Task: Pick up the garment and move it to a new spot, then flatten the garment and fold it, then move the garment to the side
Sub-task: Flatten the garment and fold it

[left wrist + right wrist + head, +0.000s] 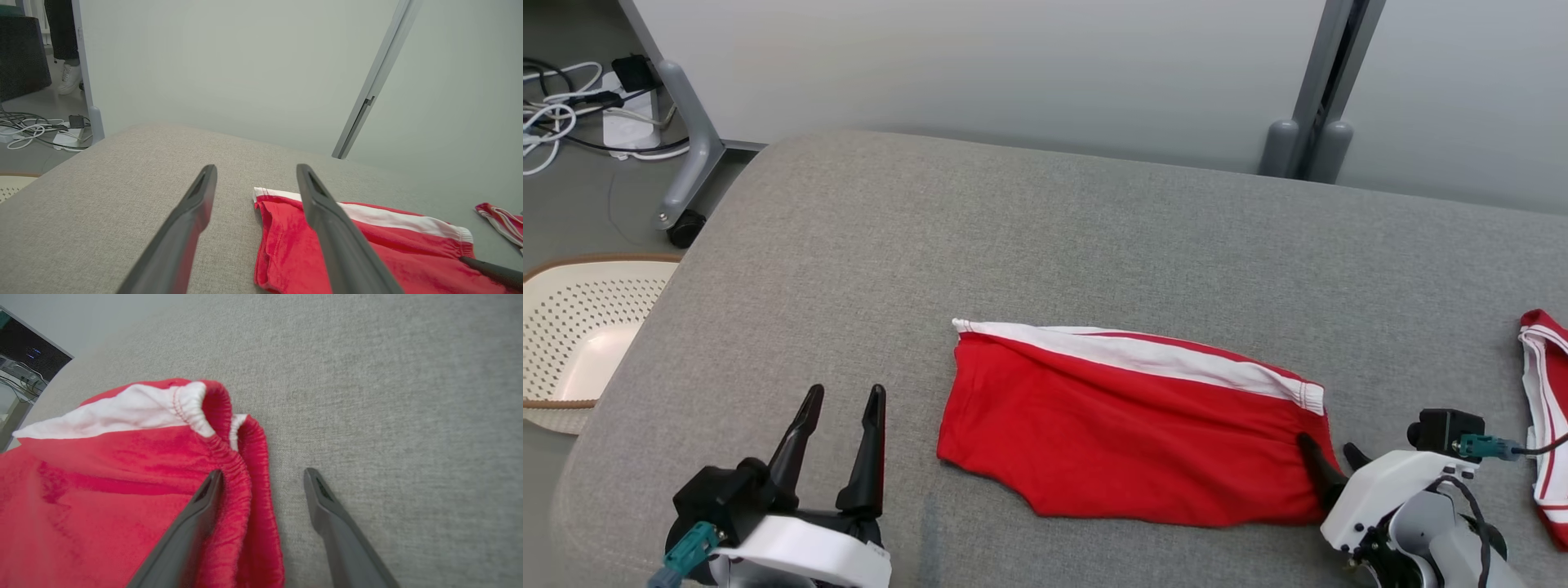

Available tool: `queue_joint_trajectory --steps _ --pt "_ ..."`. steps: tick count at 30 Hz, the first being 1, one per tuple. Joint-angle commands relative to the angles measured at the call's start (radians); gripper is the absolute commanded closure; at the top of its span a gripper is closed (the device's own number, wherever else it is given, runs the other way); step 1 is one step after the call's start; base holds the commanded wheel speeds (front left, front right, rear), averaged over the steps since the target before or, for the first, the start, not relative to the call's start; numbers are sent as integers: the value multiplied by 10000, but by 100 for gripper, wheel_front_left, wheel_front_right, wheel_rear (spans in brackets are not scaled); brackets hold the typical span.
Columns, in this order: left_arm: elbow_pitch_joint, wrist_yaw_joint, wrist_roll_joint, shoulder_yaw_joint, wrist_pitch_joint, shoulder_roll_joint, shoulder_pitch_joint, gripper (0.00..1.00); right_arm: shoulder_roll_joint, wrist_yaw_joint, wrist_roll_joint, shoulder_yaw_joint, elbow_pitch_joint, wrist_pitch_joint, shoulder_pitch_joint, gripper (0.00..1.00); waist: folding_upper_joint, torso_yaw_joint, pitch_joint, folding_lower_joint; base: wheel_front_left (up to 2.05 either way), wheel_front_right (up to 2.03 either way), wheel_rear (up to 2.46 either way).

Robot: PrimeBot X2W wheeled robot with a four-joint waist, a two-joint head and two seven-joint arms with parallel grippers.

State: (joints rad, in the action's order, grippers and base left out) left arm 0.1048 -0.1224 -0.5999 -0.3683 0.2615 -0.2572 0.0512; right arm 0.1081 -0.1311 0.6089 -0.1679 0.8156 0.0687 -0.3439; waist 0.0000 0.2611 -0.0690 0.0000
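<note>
The red cotton shorts with a white side band (1127,425) lie flat near the front middle of the grey fabric-covered surface (1013,245); the left gripper (845,394) hovers just left of them, fingers spread wide, holding nothing; the right gripper (1327,445) sits at their elastic waistband end, jaws wide, one finger over red cloth, the other over bare surface; a second red-and-white garment (1547,425) lies well apart at the right edge.

Head cam angled down; both wrist cams low, sharing garment (1127,425)
</note>
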Motion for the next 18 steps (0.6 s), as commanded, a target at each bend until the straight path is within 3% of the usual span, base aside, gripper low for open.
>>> queue_joint_trajectory --steps 1,6,7,8,18 --pt "62 66 1 24 21 -62 165 0 -132 6 248 -142 270 354 107 0 0 74 -37 0 0 0 0" --pt "158 40 70 -65 -1 -63 215 0 -420 3 1014 -631 524 965 228 2 0 283 -31 0 0 0 0" --pt "170 46 66 -63 -1 -84 224 0 -449 3 1131 -732 489 952 230 61 0 320 -16 0 0 0 0" --pt "171 37 64 -61 -5 -95 230 0 -461 1 1253 -788 414 833 214 100 0 345 -4 0 0 0 0" --pt "126 -17 -15 -18 -46 -227 70 0 99 3 1939 -1191 -215 139 54 100 0 54 258 0 0 0 0"
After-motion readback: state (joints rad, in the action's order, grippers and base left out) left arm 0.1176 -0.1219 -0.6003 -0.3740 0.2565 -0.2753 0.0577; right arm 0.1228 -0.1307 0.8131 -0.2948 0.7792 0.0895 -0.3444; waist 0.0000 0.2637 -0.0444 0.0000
